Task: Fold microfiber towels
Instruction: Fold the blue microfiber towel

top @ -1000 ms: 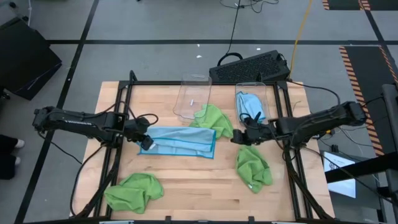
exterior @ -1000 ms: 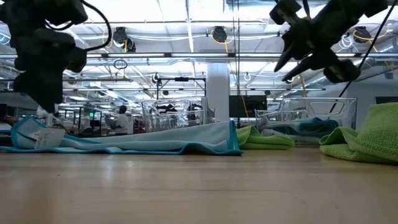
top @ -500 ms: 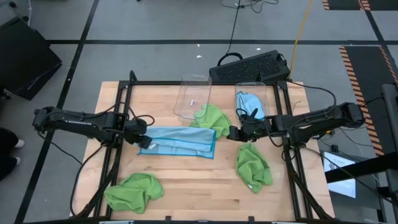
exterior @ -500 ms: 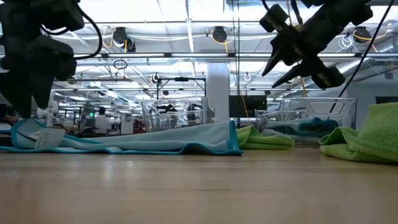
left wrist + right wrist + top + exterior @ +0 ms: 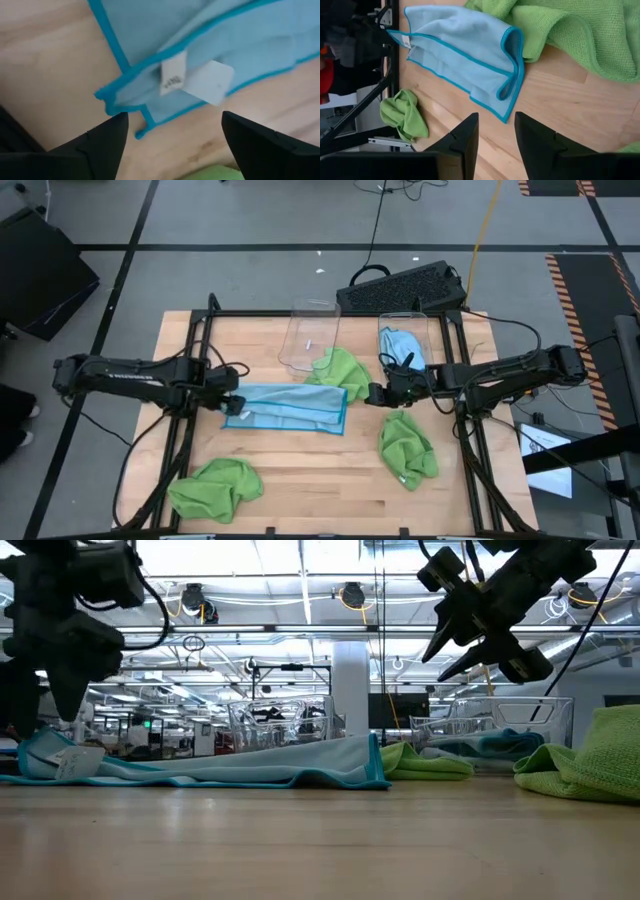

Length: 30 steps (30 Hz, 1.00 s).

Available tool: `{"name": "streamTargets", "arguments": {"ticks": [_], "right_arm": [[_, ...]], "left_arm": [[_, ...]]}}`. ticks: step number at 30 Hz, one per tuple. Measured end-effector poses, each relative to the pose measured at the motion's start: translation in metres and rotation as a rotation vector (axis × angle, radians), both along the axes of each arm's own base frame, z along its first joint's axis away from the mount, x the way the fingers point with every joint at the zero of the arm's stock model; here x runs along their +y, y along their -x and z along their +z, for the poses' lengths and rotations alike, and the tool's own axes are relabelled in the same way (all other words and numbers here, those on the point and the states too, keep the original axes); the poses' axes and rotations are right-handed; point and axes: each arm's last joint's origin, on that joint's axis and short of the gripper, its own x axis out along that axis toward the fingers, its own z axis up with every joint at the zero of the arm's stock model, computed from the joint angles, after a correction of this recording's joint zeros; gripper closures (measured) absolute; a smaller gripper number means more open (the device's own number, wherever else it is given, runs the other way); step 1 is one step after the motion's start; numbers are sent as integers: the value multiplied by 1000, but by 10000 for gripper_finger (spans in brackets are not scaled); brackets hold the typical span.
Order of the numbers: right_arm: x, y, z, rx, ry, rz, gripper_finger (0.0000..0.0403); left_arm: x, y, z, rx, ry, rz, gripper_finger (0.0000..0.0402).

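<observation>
A light blue towel [image 5: 290,408], folded into a long strip, lies flat on the wooden table [image 5: 300,480]. Its left end, with white tags [image 5: 175,77], lies under my left gripper [image 5: 228,405], which stands open just above it, pointing down and touching nothing. My right gripper [image 5: 372,396] hovers well above the table off the strip's right end [image 5: 512,75], its fingers a little apart with nothing between them. Lime green towels lie crumpled at the far middle [image 5: 345,370], right [image 5: 405,448] and near left [image 5: 215,485].
Two clear bins [image 5: 310,335] stand at the far side of the table; the right one [image 5: 420,320] holds another light blue towel [image 5: 402,348]. A black keyboard [image 5: 400,285] lies beyond them. The table's near middle is bare wood.
My left gripper has spread its fingers wider and rolled at the wrist above the blue towel's left end. My right gripper has moved a little toward the table's left, nearer the strip's right end. The blue towel has stayed flat where it was.
</observation>
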Motion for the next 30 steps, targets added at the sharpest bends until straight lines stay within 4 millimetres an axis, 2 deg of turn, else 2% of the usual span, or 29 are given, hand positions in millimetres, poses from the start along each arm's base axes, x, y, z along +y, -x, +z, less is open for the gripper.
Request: {"name": "streamTargets", "arguments": {"ticks": [9, 16, 19, 23, 30], "right_arm": [[1, 0, 0, 2, -29, 31, 281], [2, 0, 0, 2, -36, 38, 282], [1, 0, 0, 2, -37, 36, 282], [1, 0, 0, 2, -37, 34, 282], [1, 0, 0, 2, -34, 33, 282]], "left_arm": [[9, -9, -7, 37, -61, -107, 135], [13, -20, 23, -61, -161, -181, 156], [15, -19, 32, -27, -225, -200, 158], [22, -14, 28, 55, -221, -233, 158], [33, -19, 12, 99, -115, -446, 158]]}}
